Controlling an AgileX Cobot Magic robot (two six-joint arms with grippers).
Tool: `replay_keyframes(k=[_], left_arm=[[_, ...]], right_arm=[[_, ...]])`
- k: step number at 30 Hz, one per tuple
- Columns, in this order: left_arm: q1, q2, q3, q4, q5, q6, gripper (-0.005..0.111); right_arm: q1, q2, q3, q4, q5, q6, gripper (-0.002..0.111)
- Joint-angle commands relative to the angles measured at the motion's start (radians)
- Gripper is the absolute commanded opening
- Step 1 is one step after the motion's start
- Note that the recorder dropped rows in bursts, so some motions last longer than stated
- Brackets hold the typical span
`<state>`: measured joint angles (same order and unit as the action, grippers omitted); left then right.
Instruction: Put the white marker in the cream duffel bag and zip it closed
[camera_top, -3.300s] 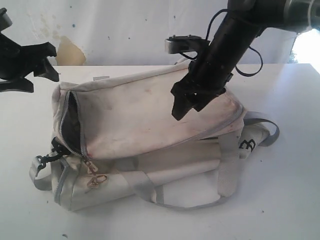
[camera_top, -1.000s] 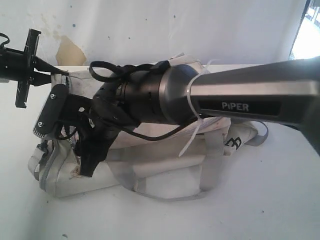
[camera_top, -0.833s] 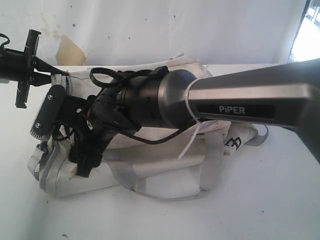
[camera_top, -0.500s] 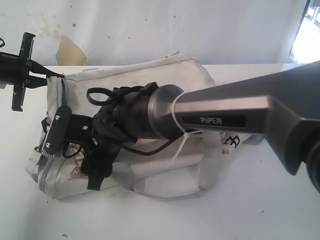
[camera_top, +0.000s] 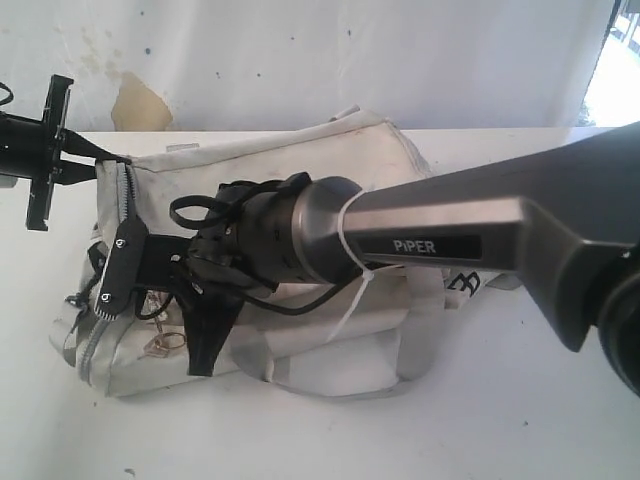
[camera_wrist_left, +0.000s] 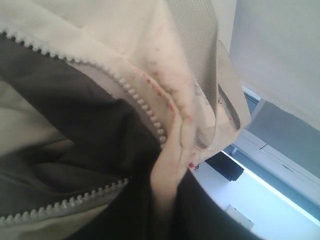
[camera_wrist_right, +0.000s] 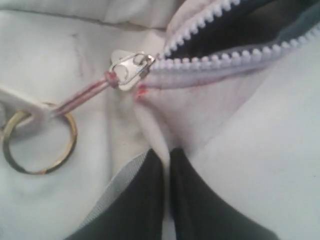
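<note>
The cream duffel bag (camera_top: 300, 160) lies on its side on the white table. Its end zipper (camera_top: 120, 205) is partly open onto a dark inside. My left gripper (camera_top: 92, 157) is shut on the bag's upper left corner; in the left wrist view a fold of cream fabric (camera_wrist_left: 170, 165) runs between its dark fingers (camera_wrist_left: 125, 210), beside the zipper teeth (camera_wrist_left: 137, 102). My right gripper (camera_top: 203, 358) reaches across and is shut on fabric (camera_wrist_right: 150, 125) just under the zipper slider (camera_wrist_right: 129, 70). The white marker is out of view.
A metal ring (camera_wrist_right: 37, 145) on a red-white cord hangs from the slider. Grey webbing straps (camera_top: 420, 330) trail from the bag's front and right. My right arm (camera_top: 450, 235) lies low over the bag. A wall stands behind the table (camera_top: 520, 400).
The right arm swung from above the bag's middle to its left end, then sank lower near the slider. The left gripper closed on the corner.
</note>
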<state>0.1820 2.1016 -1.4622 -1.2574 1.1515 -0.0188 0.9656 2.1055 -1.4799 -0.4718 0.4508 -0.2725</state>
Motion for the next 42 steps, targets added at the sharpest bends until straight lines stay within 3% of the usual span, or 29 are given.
replay_keyframes(k=[1,11,14,17,20,23,26,34,42], left_arm=[[0.006,0.005,-0.003,-0.029,-0.038,-0.013,0.0],[0.006,0.064,-0.003,-0.19,-0.079,-0.028,0.0],[0.006,0.07,-0.003,-0.237,-0.086,0.09,0.001],[0.006,0.071,-0.005,-0.24,-0.09,0.267,0.015],[0.006,0.071,-0.005,-0.238,-0.087,0.425,0.039],[0.006,0.071,-0.005,-0.238,-0.087,0.493,0.061],[0.015,0.069,-0.005,-0.238,-0.071,0.546,0.074],[0.066,0.002,-0.005,-0.206,0.042,0.809,0.06],[0.133,-0.085,0.006,-0.017,0.07,0.843,0.064]], right_arm=[[0.001,-0.057,0.004,0.004,0.093,0.047,0.0],[0.003,-0.187,0.004,0.072,0.182,0.094,0.0],[0.003,-0.205,0.004,0.099,0.182,0.094,0.0],[0.003,-0.207,0.004,0.101,0.182,0.094,0.0],[0.003,-0.207,0.004,0.101,0.182,0.094,0.0],[0.003,-0.207,0.004,0.116,0.179,0.098,0.0],[0.003,-0.207,0.004,0.116,0.179,0.13,0.0],[0.003,-0.207,0.004,0.114,0.17,0.229,0.0],[0.001,-0.207,0.004,0.114,0.165,0.234,0.0]])
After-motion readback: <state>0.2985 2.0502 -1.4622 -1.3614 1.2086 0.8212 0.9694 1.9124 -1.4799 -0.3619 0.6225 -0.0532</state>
